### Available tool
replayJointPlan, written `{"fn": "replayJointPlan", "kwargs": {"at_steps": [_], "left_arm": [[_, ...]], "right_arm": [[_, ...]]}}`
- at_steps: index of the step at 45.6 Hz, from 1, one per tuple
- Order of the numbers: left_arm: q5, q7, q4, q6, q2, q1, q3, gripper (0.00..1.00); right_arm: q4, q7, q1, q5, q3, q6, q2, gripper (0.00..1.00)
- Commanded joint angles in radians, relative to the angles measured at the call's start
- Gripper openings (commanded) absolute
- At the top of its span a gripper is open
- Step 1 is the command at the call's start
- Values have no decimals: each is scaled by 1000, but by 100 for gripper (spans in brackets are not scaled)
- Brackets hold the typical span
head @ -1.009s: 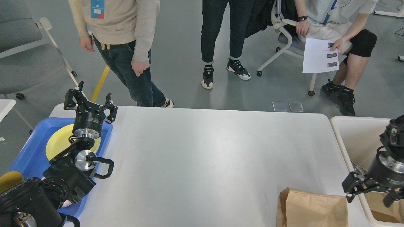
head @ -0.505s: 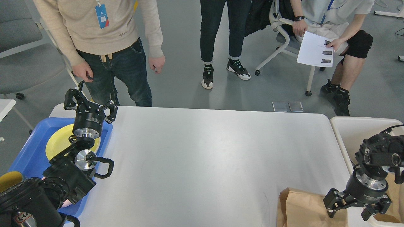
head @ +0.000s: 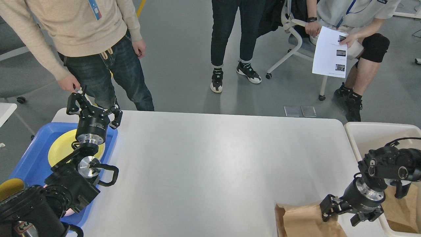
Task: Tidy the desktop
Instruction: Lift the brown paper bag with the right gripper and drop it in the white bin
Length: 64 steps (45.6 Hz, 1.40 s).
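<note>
1. The scene is lit evenly and brightly from overhead.
2. A soft, pale sheen is seen on the table (head: 210, 158).
3. Shadows are kept faint; focus is sharp throughout.

Setting: robotics lab or office test area. Evidence: grey floor (head: 184, 49); white counter (head: 213, 158); wheeled office chair (head: 292, 36); onlookers wearing lanyard badges (head: 95, 9); seated person holding printed sheet (head: 330, 52); yellow floor tape (head: 141, 5).
</note>
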Motion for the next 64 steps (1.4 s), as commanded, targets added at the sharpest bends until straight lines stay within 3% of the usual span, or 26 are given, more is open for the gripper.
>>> {"fn": "replayJointPlan", "kwargs": {"at_steps": [1,21,29,40,49,57,64], "left_arm": [[0,0,0,0,0,0,0,97],[0,0,0,0,0,0,0,97],[0,0,0,0,0,0,0,97],[0,0,0,0,0,0,0,97],[0,0,0,0,0,2,0,97],[0,0,0,0,0,0,0,97],[0,0,0,0,0,2,0,97]], "right_arm": [[3,0,-3,-1,0,-7,2,1],[1,8,98,0,17,-55,-33,0],[34,8,290,3,37,-11,-105,0],[29,9,666,3,33,147,-226,0],[23,8,832,2,30,201,-310,0],[2,3,843,-1,26,192,-347,0],[-224,0,639,2,36,53,-355,0]]}}
